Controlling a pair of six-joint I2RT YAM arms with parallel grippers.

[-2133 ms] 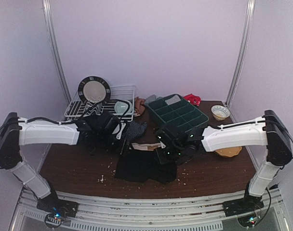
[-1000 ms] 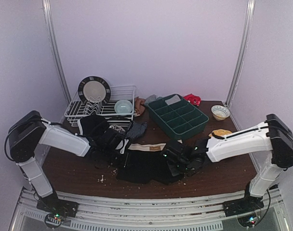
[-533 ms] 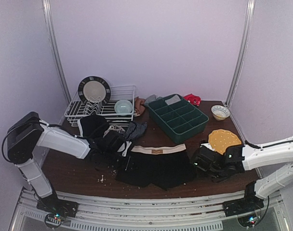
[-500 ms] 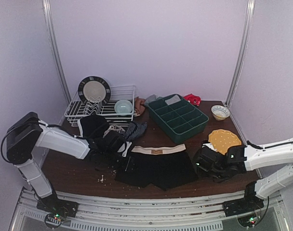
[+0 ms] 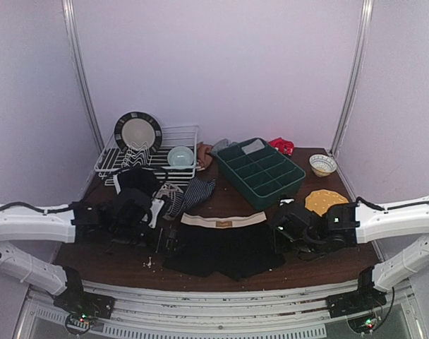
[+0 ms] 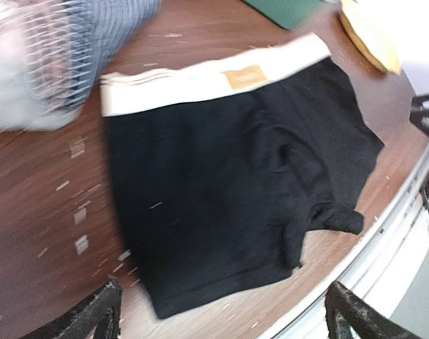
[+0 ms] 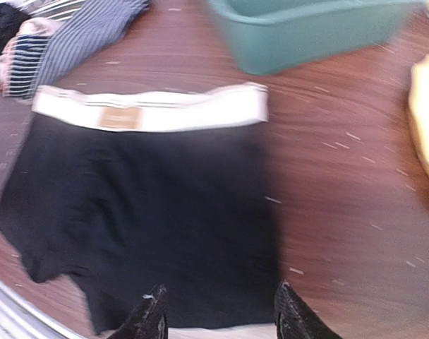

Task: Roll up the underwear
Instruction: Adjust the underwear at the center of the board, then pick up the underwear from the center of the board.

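- At the near middle of the table point(image 5: 109, 256), the black underwear point(image 5: 225, 247) is lying spread out flat, between the two grippers.
- Its cream waistband point(image 5: 221, 220) is facing the far side and is carrying a small tan label point(image 6: 244, 76) in the middle.
- Its leg ends are lying toward the near edge, and in the left wrist view one bottom corner is twisting up a little.
- The left gripper point(image 5: 165, 239) is sitting low just beside the left edge of the cloth; its fingers point(image 6: 94, 316) are standing wide apart and are holding nothing.
- The right gripper point(image 5: 279, 229) is sitting near the right edge; its fingers point(image 7: 149, 316) are standing partly apart and are holding nothing.
- Behind the waistband, striped underwear point(image 5: 190, 192) is lying in a loose pile with other pieces, near the green tray point(image 5: 269, 195).
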